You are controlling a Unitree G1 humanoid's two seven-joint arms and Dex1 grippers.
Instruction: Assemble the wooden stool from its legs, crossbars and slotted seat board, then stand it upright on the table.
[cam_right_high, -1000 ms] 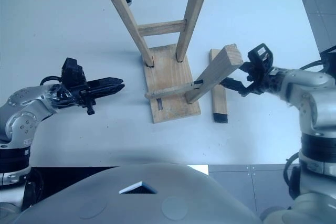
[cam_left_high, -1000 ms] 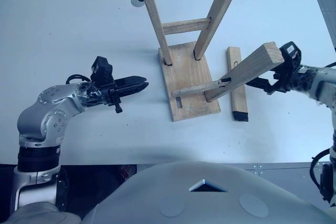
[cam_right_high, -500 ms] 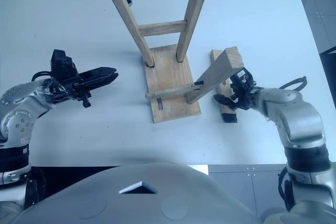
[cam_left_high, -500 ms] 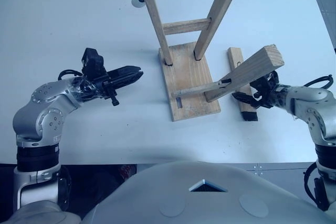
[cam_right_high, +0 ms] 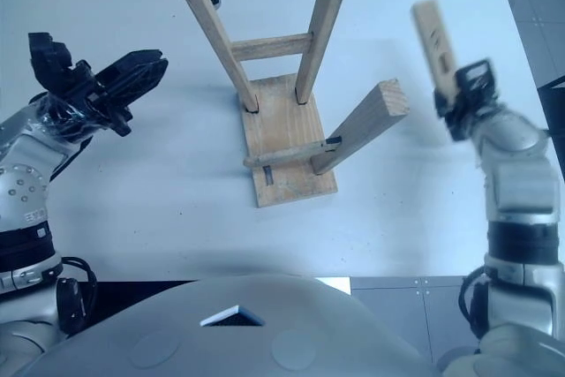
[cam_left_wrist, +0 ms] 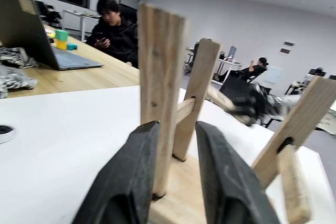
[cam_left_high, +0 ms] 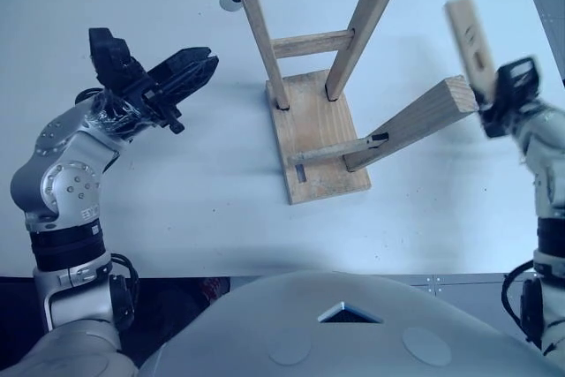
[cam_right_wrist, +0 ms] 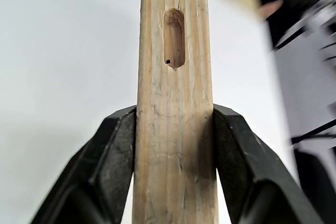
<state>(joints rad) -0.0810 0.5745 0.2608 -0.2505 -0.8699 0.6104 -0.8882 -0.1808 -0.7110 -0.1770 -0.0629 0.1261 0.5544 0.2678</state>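
left end effector (cam_left_high: 203,63): fingers apart, arm bent | right end effector (cam_right_wrist: 175,114): raised, clamped on leg (cam_left_high: 465,31)

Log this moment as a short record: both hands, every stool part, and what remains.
left hand: open, empty, left of the seat board
right hand: shut on loose leg, held off the table
seat board: flat on table
upright legs: two, standing in the board, joined by a crossbar
third leg: tilted, lower end at board's right edge, second crossbar attached
remaining: seat loose leg; stand stool upright
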